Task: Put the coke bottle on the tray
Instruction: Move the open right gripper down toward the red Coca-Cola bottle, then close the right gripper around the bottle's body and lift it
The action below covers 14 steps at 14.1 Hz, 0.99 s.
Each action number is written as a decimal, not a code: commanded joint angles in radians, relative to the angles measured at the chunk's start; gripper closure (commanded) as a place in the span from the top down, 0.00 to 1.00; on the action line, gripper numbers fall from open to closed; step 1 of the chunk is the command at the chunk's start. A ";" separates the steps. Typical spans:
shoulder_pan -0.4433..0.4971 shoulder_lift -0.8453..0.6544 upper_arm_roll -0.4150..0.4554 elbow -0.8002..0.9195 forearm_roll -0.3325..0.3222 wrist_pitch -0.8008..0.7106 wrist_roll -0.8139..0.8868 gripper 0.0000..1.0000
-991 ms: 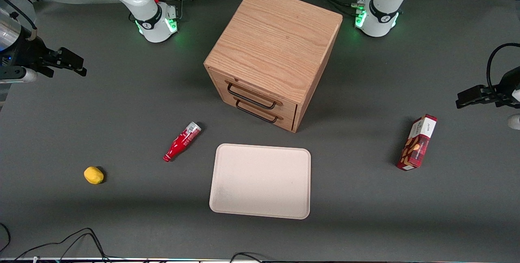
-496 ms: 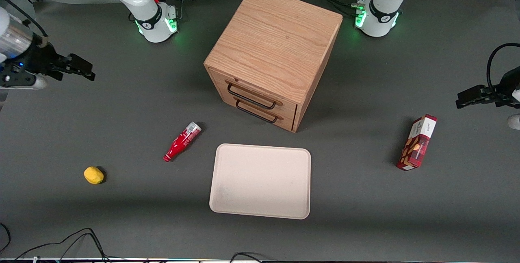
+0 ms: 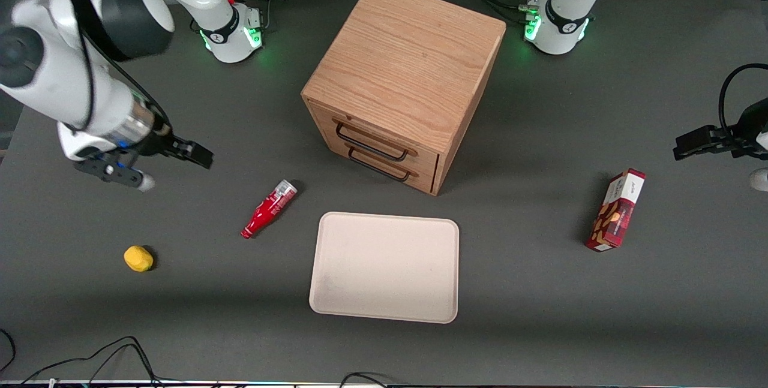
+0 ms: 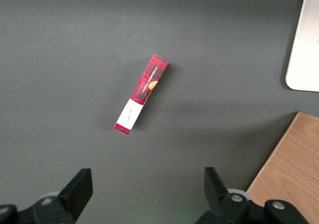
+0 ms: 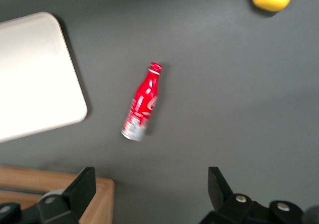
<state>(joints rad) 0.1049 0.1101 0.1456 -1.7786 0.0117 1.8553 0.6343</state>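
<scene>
Oak-grained wood makes up the cabinet (image 3: pixel 405 79), the biggest thing on the dark table (image 3: pixel 540 316) and the mark for placing the rest; its two drawers with black handles face the front camera at a slant. The tray (image 3: pixel 384 267), cream and bare, lies flat in front of the cabinet, nearer the camera, apart from it. In the right wrist view two corners of the tray (image 5: pixel 35 74) and an edge of the cabinet (image 5: pixel 55 191) show. The gripper (image 3: pixel 201 158) hangs above the table, off the cabinet's side toward the working arm's end, about level with the drawers, holding nothing; in the wrist view its fingers (image 5: pixel 82 186) stand spread wide. A red snack box (image 3: pixel 616 210) lies well off from the cabinet toward the parked arm's end. The bottle (image 3: pixel 268 208) lies on its side on the table, between the gripper and the tray, just beside the tray's edge but not touching it, its silvery base toward the cabinet and its cap toward the camera. A small yellow fruit (image 3: pixel 138 258) lies farther from the cabinet than the bottle, toward the working arm's end.
</scene>
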 commanded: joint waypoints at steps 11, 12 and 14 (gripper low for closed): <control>0.016 0.310 0.045 -0.200 -0.006 0.497 0.377 1.00; 0.016 0.327 0.045 -0.211 -0.004 0.531 0.377 1.00; 0.016 0.348 0.045 -0.229 -0.006 0.579 0.377 1.00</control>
<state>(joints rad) 0.1157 0.4489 0.1903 -1.9874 0.0114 2.3851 0.9809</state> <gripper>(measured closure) 0.000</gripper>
